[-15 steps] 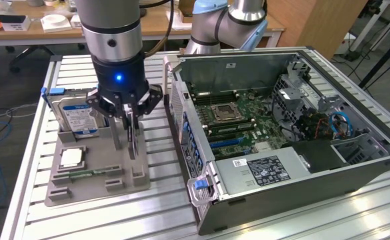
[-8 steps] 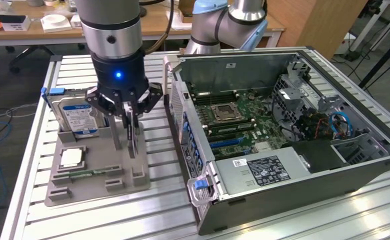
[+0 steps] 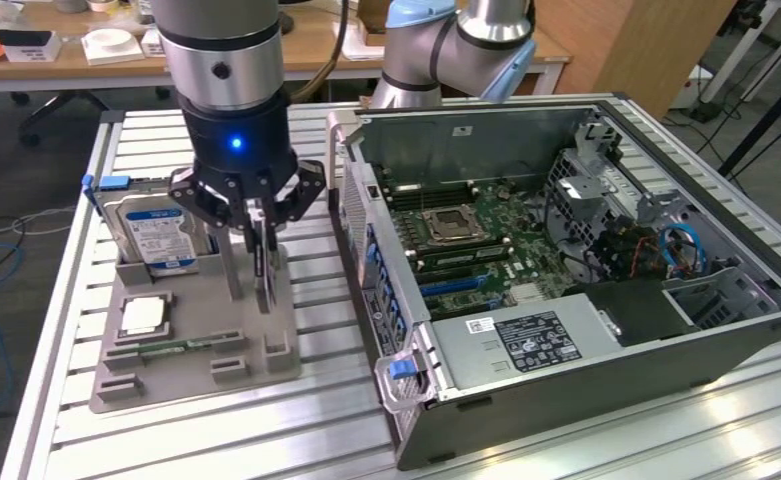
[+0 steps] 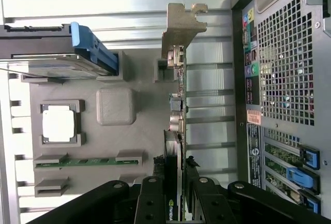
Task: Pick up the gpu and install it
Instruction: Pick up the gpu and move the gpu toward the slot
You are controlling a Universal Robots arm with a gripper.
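Note:
The gpu (image 3: 267, 282) hangs on edge from my gripper above the grey holder tray (image 3: 190, 372). In the wrist view I see the gpu (image 4: 177, 110) edge-on, its silver end bracket (image 4: 182, 27) at the far end and its black cooler side between the fingers. My gripper (image 3: 257, 238) comes straight down over the card. In the wrist view my gripper (image 4: 177, 182) has a black finger on each face of the card and appears shut on it. The card's lower edge looks lifted clear of the holder tray (image 4: 116, 105).
A hard drive with a blue label (image 3: 157, 235) stands at the tray's back. A processor chip (image 3: 143, 317) and a green memory stick (image 3: 177, 345) lie in front of it. The open computer case (image 3: 564, 250) with its motherboard (image 3: 484, 230) lies at the exterior view's right. A second arm (image 3: 457, 50) stands behind it.

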